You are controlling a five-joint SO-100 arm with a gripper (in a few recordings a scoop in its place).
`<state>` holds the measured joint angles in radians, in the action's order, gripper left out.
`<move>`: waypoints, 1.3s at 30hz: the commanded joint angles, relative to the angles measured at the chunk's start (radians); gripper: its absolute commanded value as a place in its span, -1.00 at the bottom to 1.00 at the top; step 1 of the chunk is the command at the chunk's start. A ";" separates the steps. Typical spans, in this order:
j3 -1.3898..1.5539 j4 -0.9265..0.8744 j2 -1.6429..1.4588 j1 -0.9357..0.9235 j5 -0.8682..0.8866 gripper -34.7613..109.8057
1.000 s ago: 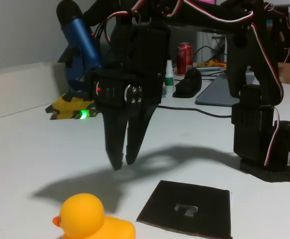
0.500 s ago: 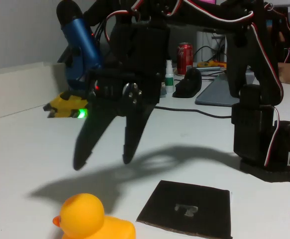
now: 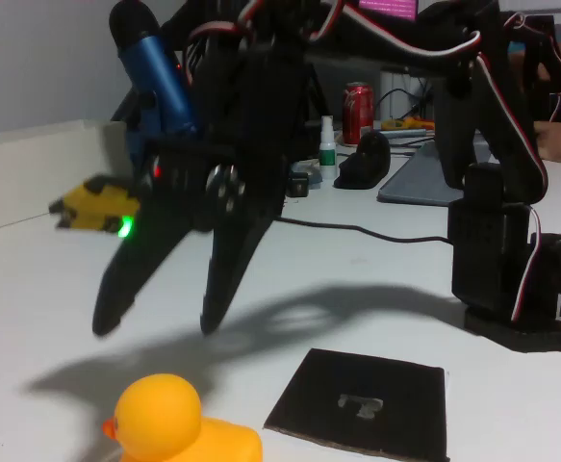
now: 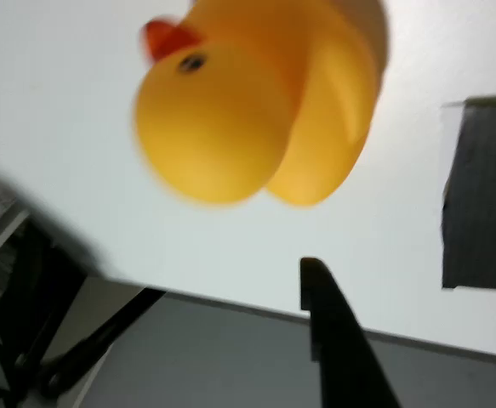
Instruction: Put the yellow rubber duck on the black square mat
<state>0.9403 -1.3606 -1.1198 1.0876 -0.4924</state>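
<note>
My claw (image 3: 155, 322) hangs spread wide above the yellow rubber duck (image 3: 179, 423) — glossy, light, squashy, so I grip its plump body, not the round head

Duck (image 3: 179, 425) on the table (image 3: 376, 260) at the fixed view's lower left, mat (image 3: 365, 401) flat just to its right and apart from it, gripper (image 3: 158, 320) hanging spread above and behind the duck, arm base (image 3: 516, 279) far right

Yellow rubber duck (image 3: 179, 423) cut by bottom edge, black square mat (image 4: 483, 194) to its right — gripper (image 3: 160, 325) motion-blurred
</note>
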 commanded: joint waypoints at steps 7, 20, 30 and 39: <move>-0.034 0.009 0.064 0.034 -0.005 0.06; -0.034 -0.095 0.083 0.038 -0.003 0.06; -0.034 -0.086 0.083 0.089 -0.003 0.06; -0.035 -0.083 0.086 0.114 -0.003 0.06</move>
<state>0.9311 -1.4373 -1.0155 1.1812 -0.4924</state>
